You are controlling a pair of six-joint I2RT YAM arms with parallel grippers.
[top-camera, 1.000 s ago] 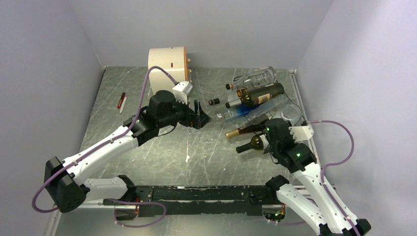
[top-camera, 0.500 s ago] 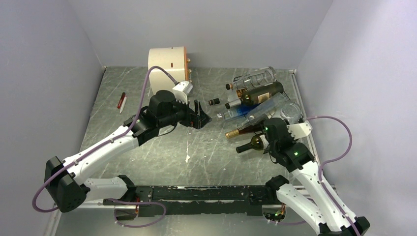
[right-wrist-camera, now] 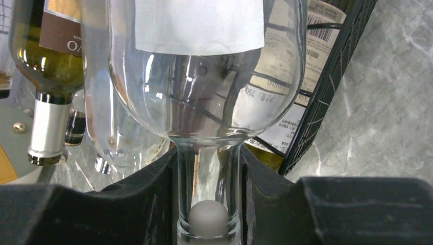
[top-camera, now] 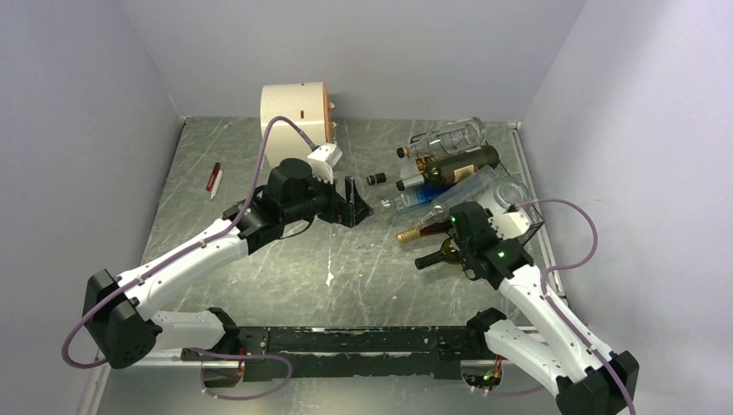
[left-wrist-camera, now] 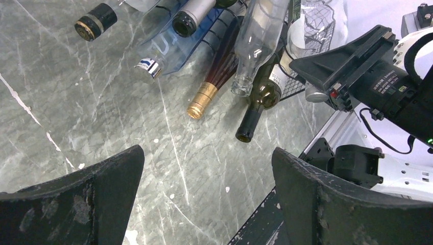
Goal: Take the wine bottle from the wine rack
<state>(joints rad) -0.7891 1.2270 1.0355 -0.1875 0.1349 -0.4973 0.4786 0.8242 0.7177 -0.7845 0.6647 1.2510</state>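
The black wire-mesh wine rack [top-camera: 533, 210] lies at the right of the table and holds several bottles with their necks pointing left. My right gripper [top-camera: 458, 226] is shut on the neck of a clear glass wine bottle [top-camera: 512, 197]. In the right wrist view the neck [right-wrist-camera: 208, 173] sits between my fingers [right-wrist-camera: 153, 194], the white-labelled body [right-wrist-camera: 204, 61] stands above them, and the rack [right-wrist-camera: 332, 76] is just to the right. My left gripper [top-camera: 356, 203] is open and empty, to the left of the bottle necks, over the table [left-wrist-camera: 207, 158].
Other bottles lie in the rack: a dark green one [top-camera: 441, 252], a gold-capped one [top-camera: 415, 232], a blue-tinted one [top-camera: 406, 201] and a dark labelled one [top-camera: 454, 167]. A cream drum [top-camera: 296, 112] stands at the back. A red and white pen [top-camera: 213, 179] lies at the left.
My right wrist has moved down, still shut on the clear bottle's neck. My left gripper has barely moved and stays open.
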